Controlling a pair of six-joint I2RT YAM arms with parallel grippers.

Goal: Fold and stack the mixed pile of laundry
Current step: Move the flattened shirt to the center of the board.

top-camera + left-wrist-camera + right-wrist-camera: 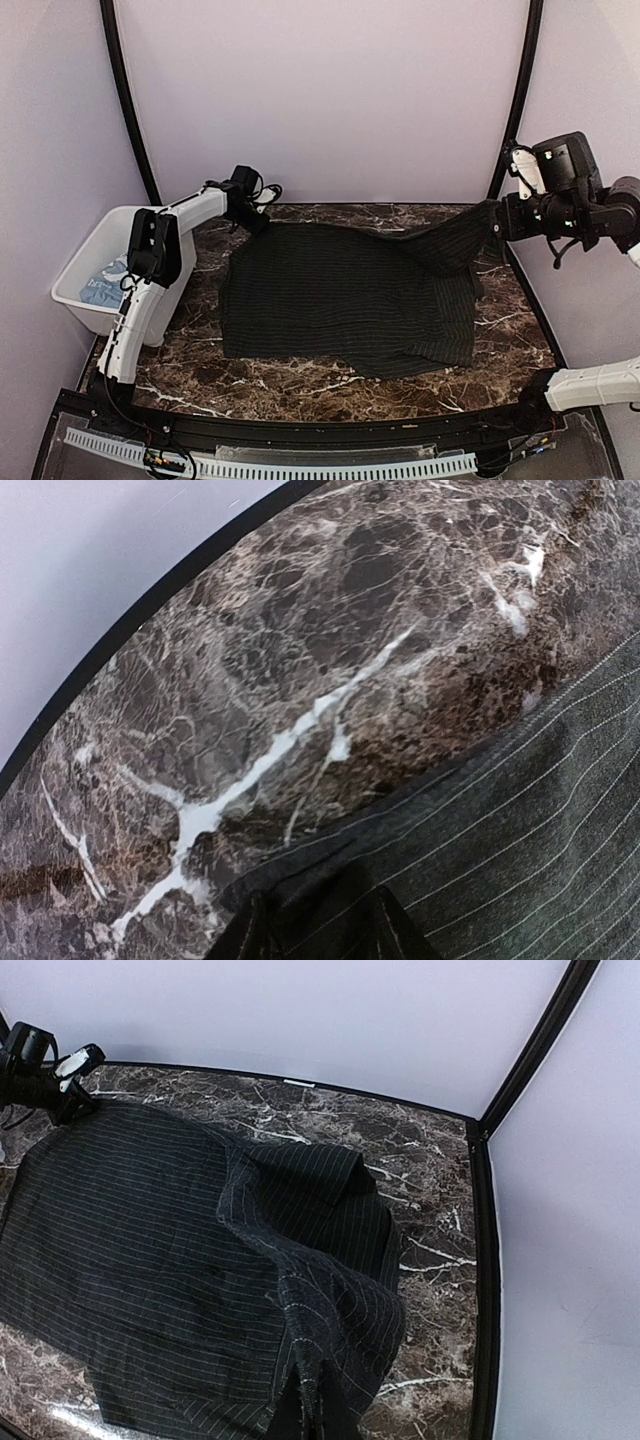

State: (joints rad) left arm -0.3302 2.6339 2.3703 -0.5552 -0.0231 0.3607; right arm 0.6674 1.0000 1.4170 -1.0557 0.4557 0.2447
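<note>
Top external showed left gripper (257,221) and right gripper (494,221) each pinching a far end of the black shirt (340,300); even, taut tension would fold it flat.

Left arm (150,275) low, right arm (572,195) high, both jaws seemingly closed.

1 white bin (95,315) (left side), marble table (300,385).

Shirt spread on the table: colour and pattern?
The shirt is black with fine pale pinstripes, clearest in the right wrist view.
</note>
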